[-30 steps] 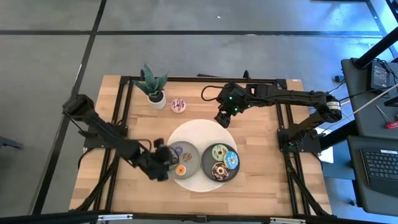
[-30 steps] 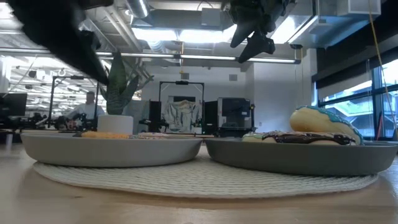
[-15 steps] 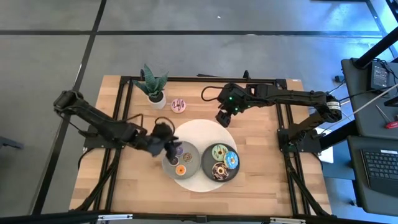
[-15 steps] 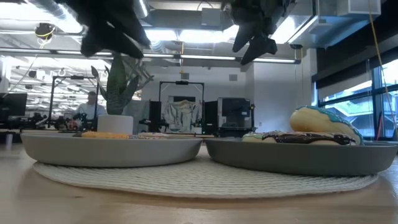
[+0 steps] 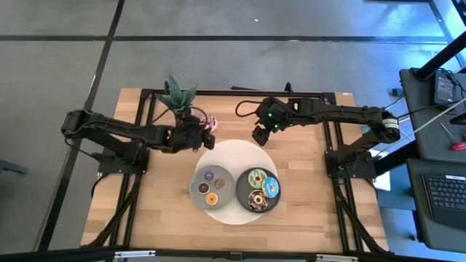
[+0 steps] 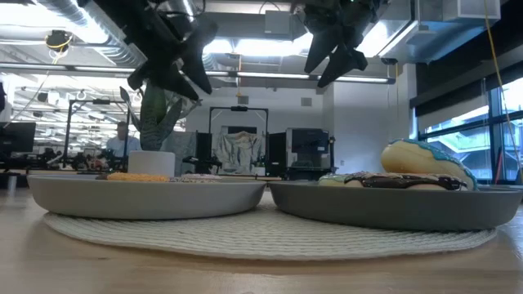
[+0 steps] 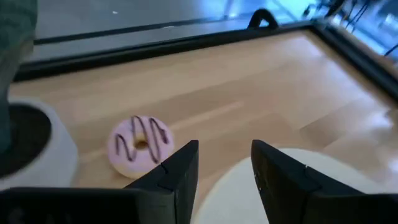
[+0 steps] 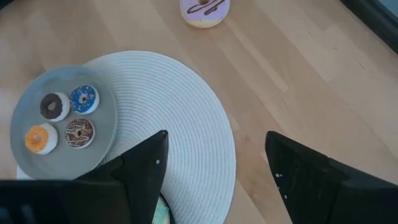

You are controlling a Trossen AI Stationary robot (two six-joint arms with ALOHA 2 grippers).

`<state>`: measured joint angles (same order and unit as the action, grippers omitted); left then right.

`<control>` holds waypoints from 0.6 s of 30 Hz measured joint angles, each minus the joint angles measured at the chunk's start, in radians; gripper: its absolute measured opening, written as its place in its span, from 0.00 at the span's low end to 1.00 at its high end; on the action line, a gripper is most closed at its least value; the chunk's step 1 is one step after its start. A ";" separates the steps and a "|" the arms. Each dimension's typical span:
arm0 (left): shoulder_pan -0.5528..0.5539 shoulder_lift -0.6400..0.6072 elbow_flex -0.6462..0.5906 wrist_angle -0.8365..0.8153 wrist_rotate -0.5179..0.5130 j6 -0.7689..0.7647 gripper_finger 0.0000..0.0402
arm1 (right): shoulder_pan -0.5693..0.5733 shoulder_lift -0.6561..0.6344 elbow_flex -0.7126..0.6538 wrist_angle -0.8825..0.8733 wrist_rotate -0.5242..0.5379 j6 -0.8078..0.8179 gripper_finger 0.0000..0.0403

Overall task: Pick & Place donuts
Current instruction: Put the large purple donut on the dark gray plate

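Donuts lay in three places on the wooden bench [image 5: 306, 196]. A pink donut [image 5: 211, 121] with dark squiggled icing sat alone on the bare wood near the far edge, just right of the potted plant [image 5: 178, 98] and apart from the round woven mat [image 5: 229, 156]. On the mat stood two grey plates side by side. The left plate [image 5: 198, 191] carried the small donuts [image 5: 212, 187], among them an orange one, a blue one and brown ones. The right plate [image 5: 243, 191] carried the larger donuts [image 5: 261, 189], with mint-green, blue and chocolate icing showing.

The left claw [image 5: 198, 136] hung above the bench at the mat's far-left rim, its arm reaching in from the left. Its fingers [image 7: 180, 171] stood apart with nothing between them. In the left wrist view the pink donut lay just beyond and to one side of those fingers, close but not touched, with the plant's white pot [image 7: 37, 149] right beside it.

The right claw [image 5: 261, 137] hovered over the mat's far-right rim, well apart from the pink donut and from both plates. Its fingers [image 8: 140, 168] were spread wide and empty; the right wrist view looked down past them onto the mat, the left plate and the pink donut beyond. In the low view both claws hung high above the plates.
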<state>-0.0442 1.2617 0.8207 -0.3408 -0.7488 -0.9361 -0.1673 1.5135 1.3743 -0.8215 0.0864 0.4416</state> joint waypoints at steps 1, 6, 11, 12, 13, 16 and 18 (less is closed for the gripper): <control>0.015 0.000 0.000 0.000 0.015 0.035 0.36 | 0.000 0.000 0.000 0.000 0.000 0.000 0.67; 0.085 0.000 0.000 0.000 0.103 0.153 0.36 | -0.001 0.000 0.000 0.000 0.002 -0.027 0.67; 0.164 0.000 0.000 0.026 0.320 0.221 0.40 | -0.001 0.000 0.000 0.001 0.021 -0.032 0.67; 0.177 0.000 0.000 0.043 0.362 0.221 0.41 | -0.001 0.000 0.000 0.001 0.025 -0.035 0.67; 0.187 0.000 0.000 0.059 0.390 0.228 0.43 | -0.001 0.000 0.000 0.001 0.026 -0.044 0.67; 0.213 0.000 0.000 0.091 0.408 0.290 0.49 | -0.003 0.000 0.000 0.002 0.030 -0.075 0.67; 0.232 0.000 0.000 0.090 0.410 0.331 0.54 | -0.006 0.000 0.000 0.002 0.030 -0.083 0.67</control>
<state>0.1875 1.2617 0.8207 -0.2506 -0.3390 -0.6055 -0.1732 1.5135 1.3743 -0.8196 0.1160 0.3584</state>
